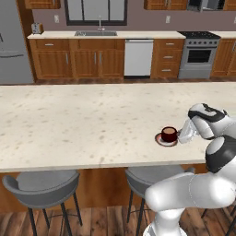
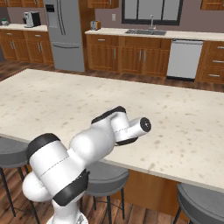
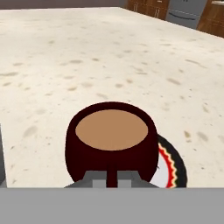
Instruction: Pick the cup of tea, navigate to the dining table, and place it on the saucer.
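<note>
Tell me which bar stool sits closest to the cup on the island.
The middle stool, tucked under the dining table edge almost directly below the cup of tea on its saucer. The left stool stands far off to the side.

Brown wooden cabinets [image 1: 83, 60] lined the far wall, with a white dishwasher [image 1: 138, 57], steel oven [image 1: 199, 55], sink [image 1: 96, 33] and window [image 1: 96, 11]. Grey stools [image 1: 44, 184] stood on plank floor [image 1: 101, 221].
</note>
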Available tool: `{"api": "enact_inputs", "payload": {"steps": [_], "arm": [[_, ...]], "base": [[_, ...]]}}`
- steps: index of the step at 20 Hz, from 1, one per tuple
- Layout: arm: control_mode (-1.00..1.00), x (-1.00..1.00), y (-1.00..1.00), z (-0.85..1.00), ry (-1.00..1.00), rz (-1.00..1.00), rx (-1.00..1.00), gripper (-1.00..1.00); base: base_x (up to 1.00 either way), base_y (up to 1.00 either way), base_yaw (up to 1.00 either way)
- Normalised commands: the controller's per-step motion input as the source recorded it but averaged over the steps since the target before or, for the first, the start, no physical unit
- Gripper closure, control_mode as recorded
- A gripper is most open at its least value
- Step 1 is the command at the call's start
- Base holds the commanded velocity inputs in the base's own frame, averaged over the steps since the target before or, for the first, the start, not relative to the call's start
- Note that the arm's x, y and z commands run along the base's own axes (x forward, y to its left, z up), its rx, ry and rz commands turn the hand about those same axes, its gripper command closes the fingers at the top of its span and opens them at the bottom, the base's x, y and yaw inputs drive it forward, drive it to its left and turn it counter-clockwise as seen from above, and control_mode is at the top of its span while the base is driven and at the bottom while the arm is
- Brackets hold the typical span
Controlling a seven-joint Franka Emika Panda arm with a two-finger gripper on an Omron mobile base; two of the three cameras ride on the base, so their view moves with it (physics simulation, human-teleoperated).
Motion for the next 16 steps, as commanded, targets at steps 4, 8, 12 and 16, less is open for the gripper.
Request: {"api": "enact_inputs", "payload": {"steps": [4,8,12,16], "arm": [[-1.0,0.03,-0.18,-0.13,0.0,0.03,0.0,1.0],[-1.0,0.0,-0.24,-0.13,0.0,0.04,0.0,1.0],[-1.0,0.03,-0.15,-0.02,0.0,0.02,0.0,1.0],[-1.0,0.09,0.0,0.0,0.0,0.0,0.0,1.0]], "base": [[0.0,0.0,0.0],[0.0,0.0,0.0],[0.0,0.0,0.0],[0.0,0.0,0.0]]}}
